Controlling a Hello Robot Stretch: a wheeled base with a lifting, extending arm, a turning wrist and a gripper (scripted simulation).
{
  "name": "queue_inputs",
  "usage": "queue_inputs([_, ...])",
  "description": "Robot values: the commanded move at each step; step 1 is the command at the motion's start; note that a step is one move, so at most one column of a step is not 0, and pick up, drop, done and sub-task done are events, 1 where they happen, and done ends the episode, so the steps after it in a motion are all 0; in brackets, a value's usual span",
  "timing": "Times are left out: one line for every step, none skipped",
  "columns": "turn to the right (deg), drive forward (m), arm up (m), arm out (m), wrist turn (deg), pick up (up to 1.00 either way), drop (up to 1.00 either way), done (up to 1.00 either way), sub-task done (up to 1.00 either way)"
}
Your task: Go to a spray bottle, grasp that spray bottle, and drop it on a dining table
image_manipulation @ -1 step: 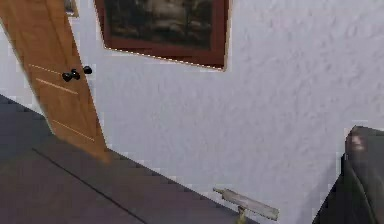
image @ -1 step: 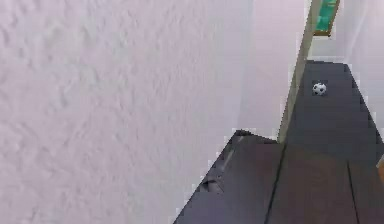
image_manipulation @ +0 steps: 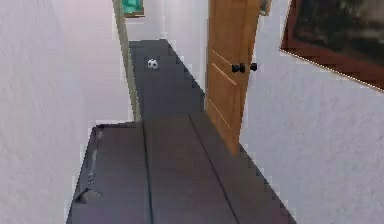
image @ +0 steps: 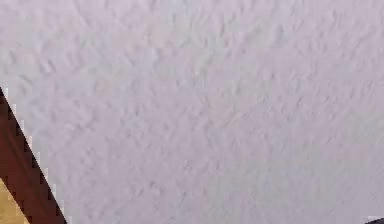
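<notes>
**Item: corridor stop, search stage**

- Forward view: white textured wall (image: pixel 200 100) close ahead. A dark brown skirting strip (image: pixel 25 170) and a corner of yellowish floor (image: pixel 8 205) sit at the near left.
- Arm side view: dark corridor floor (image_manipulation: pixel 170 110) runs from near to far. A wooden door (image_manipulation: pixel 228 60) with dark knobs (image_manipulation: pixel 238 68) stands on the right. Nearer on that right wall hangs a dark-framed picture (image_manipulation: pixel 335 40). At the far end are the edge of a green picture (image_manipulation: pixel 131 6) and a black-and-white soccer ball on the floor.
- Spray bottle: you cannot place it from here. Nothing has its shape, and the far soccer ball does not suit.
- Dining table: likewise unplaced.
- Gripper: you cannot tell how its jaws stand.
- Progress, as a judgement: you are in the first step, the search. The approach, the grasp, the carry and the drop are all left to do. The wall blocks the way ahead, and the corridor looks like the open route.
- Writing: no brand, label or lettering can be read.
</notes>
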Motion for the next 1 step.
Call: queue_inputs([-45.0, 0.00, 0.00, 0.00, 0.0, 0.00, 0.00, 0.00, 0.00])
